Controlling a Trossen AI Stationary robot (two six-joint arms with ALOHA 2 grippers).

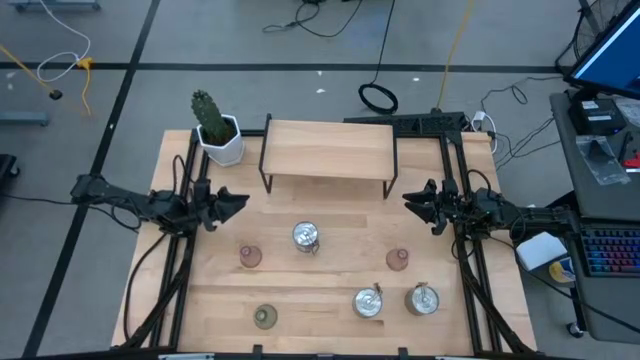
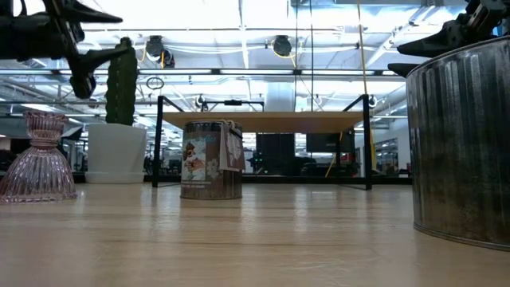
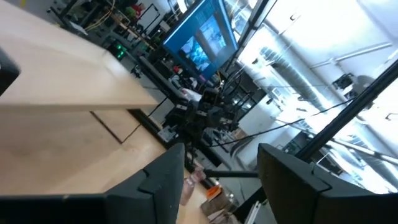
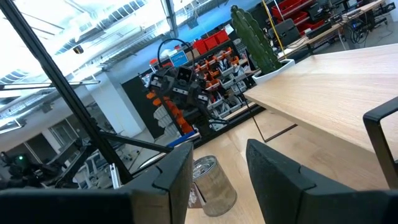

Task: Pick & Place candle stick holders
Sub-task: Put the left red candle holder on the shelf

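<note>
Six holders on table, both grippers empty

3 silver metal holders: one (image 1: 306, 236) mid-table in front of the wooden shelf (image 1: 329, 150), two (image 1: 369, 302) (image 1: 423, 298) side by side near front right. 2 pink glass holders: one (image 1: 250, 256) left of centre, one (image 1: 398, 259) right. Olive-green one (image 1: 265, 317) at front left. Left gripper (image 1: 238, 203) hangs above table's left side, fingers apart w/ nothing between. Right gripper (image 1: 412, 203) above right side, also parted, empty. Cactus pot (image 1: 222, 138) at back left corner.

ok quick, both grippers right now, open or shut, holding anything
Left gripper: open, holding nothing, raised over the table's left side.
Right gripper: open, holding nothing, raised over the right side.
</note>
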